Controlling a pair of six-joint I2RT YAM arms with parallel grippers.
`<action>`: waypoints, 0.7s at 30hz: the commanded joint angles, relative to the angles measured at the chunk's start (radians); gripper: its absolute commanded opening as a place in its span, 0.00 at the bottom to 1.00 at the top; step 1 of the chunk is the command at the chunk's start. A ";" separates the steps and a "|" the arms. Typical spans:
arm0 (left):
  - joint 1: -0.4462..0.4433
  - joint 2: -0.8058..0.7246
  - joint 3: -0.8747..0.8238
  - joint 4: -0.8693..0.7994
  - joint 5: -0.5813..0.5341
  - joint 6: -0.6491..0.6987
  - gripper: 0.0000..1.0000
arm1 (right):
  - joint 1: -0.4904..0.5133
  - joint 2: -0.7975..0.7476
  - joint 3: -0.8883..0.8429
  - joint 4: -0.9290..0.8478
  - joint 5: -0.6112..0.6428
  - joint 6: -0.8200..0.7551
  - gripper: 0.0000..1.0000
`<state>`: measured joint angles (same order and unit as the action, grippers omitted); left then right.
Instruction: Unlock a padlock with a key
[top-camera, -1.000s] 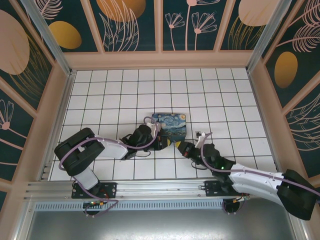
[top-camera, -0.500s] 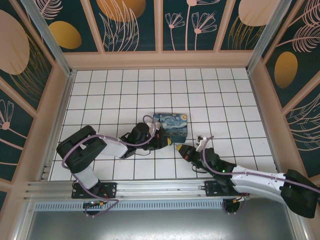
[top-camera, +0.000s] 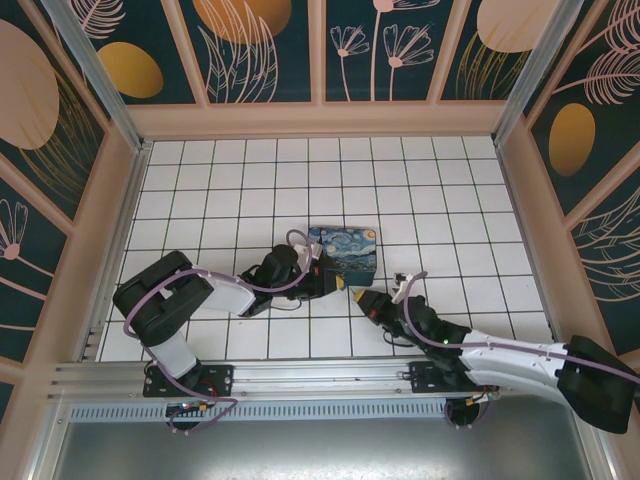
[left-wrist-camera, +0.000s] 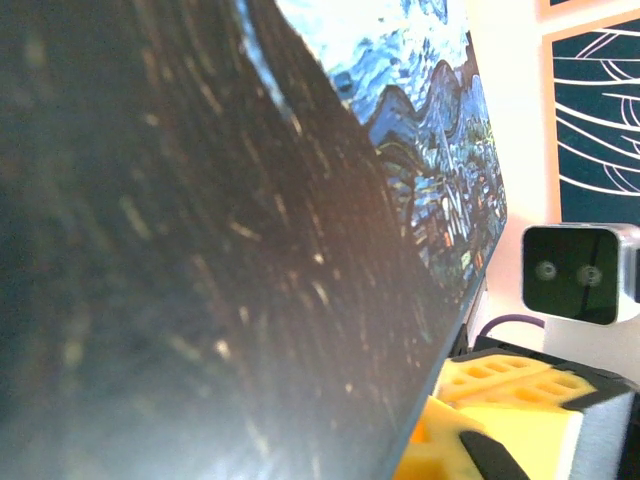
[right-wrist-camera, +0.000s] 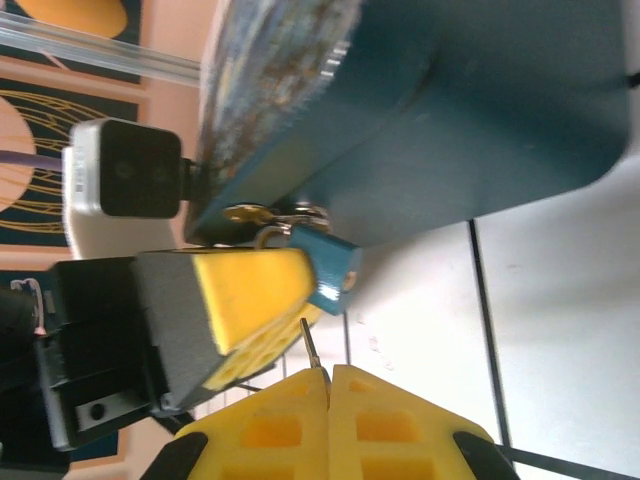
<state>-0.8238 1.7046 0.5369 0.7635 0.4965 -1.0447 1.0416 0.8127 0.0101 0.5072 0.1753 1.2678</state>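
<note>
A small padlock (right-wrist-camera: 335, 268) with a blue body hangs by its silvery shackle from the hasp of the painted box (right-wrist-camera: 480, 120). My left gripper's yellow fingers (right-wrist-camera: 250, 295) are closed together around it, and the lock's body juts out past their tips. My right gripper (right-wrist-camera: 328, 370) is shut on a key (right-wrist-camera: 312, 345). The thin blade points up, a short gap below the lock and slightly left of its keyhole end. From above, the left gripper (top-camera: 333, 283) and the right gripper (top-camera: 358, 297) meet at the middle of the near edge of the box (top-camera: 345, 250).
The box's painted lid sits very close to the left wrist camera. The right gripper's yellow fingers (left-wrist-camera: 500, 410) and its wrist camera (left-wrist-camera: 575, 272) lie just beyond the box. White tiled floor (top-camera: 450, 200) lies open behind and to both sides, ringed by pink-framed walls.
The right arm has moved only slightly, its gripper staying by the box's near edge. The box and the left gripper have shifted slightly right.
</note>
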 joint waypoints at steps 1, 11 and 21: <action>0.019 -0.020 0.011 0.032 0.031 0.017 0.00 | -0.011 0.045 -0.052 0.007 -0.008 0.020 0.00; 0.059 -0.047 0.005 0.046 0.028 0.017 0.00 | -0.047 0.207 0.022 0.116 -0.071 -0.024 0.00; 0.065 -0.073 0.003 0.031 0.039 0.033 0.00 | -0.067 0.348 0.093 0.199 -0.121 -0.055 0.00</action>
<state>-0.7643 1.6596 0.5369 0.7624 0.5163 -1.0405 0.9859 1.1454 0.0799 0.6495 0.0761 1.2358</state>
